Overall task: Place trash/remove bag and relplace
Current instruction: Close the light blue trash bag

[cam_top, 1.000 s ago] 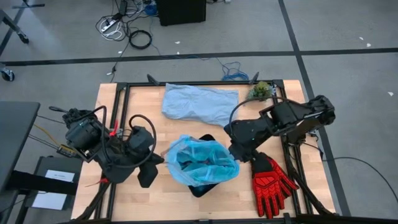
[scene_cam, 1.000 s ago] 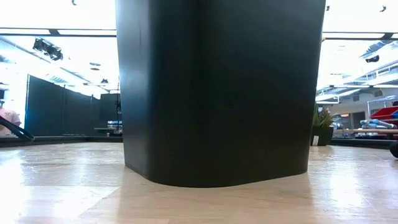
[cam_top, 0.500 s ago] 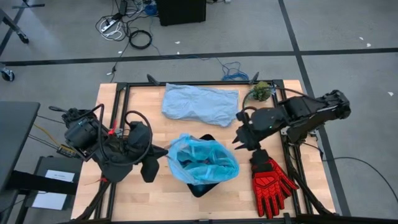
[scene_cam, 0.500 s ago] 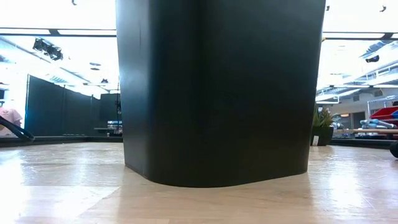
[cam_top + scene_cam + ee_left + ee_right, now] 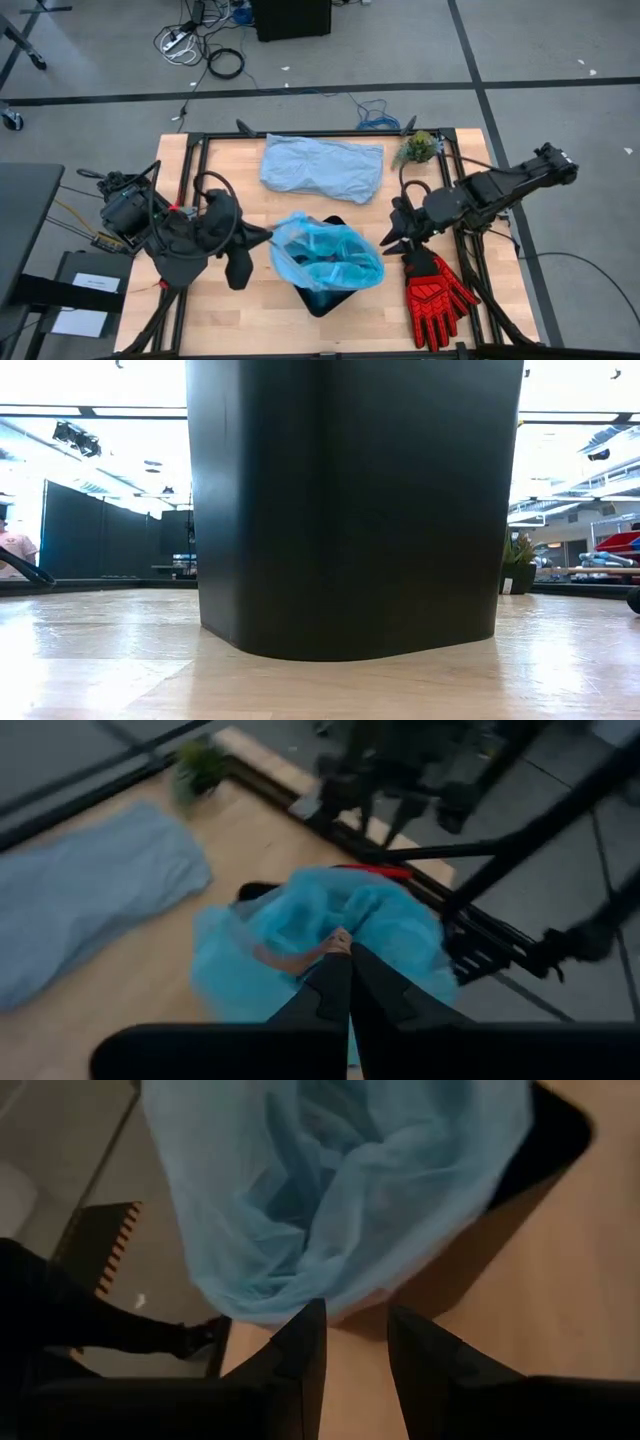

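The cyan-blue bag (image 5: 325, 255) lines a black bin (image 5: 350, 510) standing on the table's middle, and its crinkled rim is bunched over the bin's mouth. No paper wads show plainly. My left gripper (image 5: 268, 237) is at the bag's left side, shut on its rim. My right gripper (image 5: 388, 240) hovers open just right of the bag, its fingers (image 5: 305, 1342) short of the plastic (image 5: 330, 1200) and touching nothing. My left gripper (image 5: 348, 948) pinches the bag's rim at its left side (image 5: 300, 952) between the tips of its shut fingers. It comes slanting down from the table's left. A strand of the rim runs drawn toward the fingertips, while the rest of the bag stays on the bin.
A paler grey-blue bag (image 5: 322, 168) lies flat toward the far edge. A small green plant (image 5: 418, 147) stands at the far right corner. A red and black glove (image 5: 435, 295) lies near the right edge. Black frame rails (image 5: 195, 180) border the table.
My right gripper has drawn back from the bag's right side toward the table's right edge. My left gripper has moved right and toward the far edge, up to the bag's left rim. The bin has stayed put.
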